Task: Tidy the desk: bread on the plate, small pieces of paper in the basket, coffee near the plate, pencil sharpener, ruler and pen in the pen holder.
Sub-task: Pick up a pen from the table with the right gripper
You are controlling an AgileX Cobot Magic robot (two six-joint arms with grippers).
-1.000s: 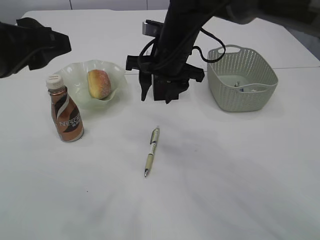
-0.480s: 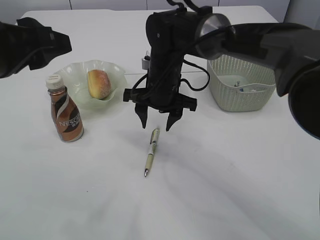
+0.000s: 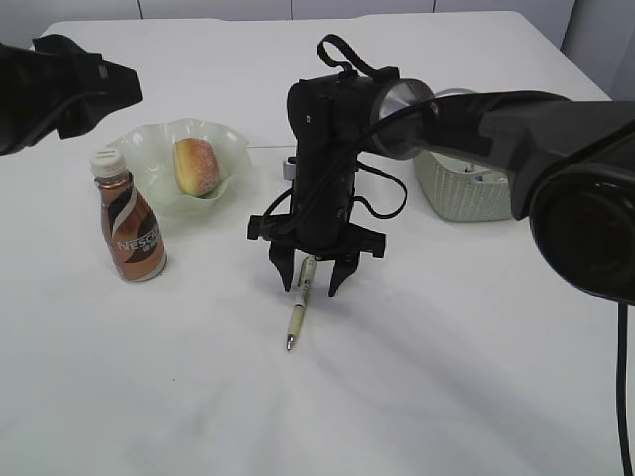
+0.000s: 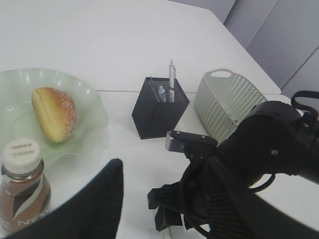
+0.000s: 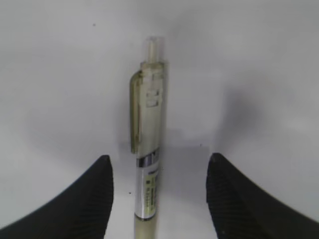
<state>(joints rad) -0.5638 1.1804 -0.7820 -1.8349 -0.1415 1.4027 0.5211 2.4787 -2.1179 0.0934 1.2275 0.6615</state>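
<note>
The right end effector [image 3: 311,282], lowered since a moment ago, is spread astride the pen [image 3: 301,308] on the worktop [image 3: 446,377], ready for grasping.

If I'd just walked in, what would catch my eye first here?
Probably the big black right gripper in the middle of the white desk, its jaws open on either side of a pen lying flat. To the left, a golden bread sits in a ruffled green plate, with a brown coffee bottle just in front.

Lab-like test bench, bare white desk [image 3: 446,377], grey partition panels [image 4: 279,40] behind
</note>
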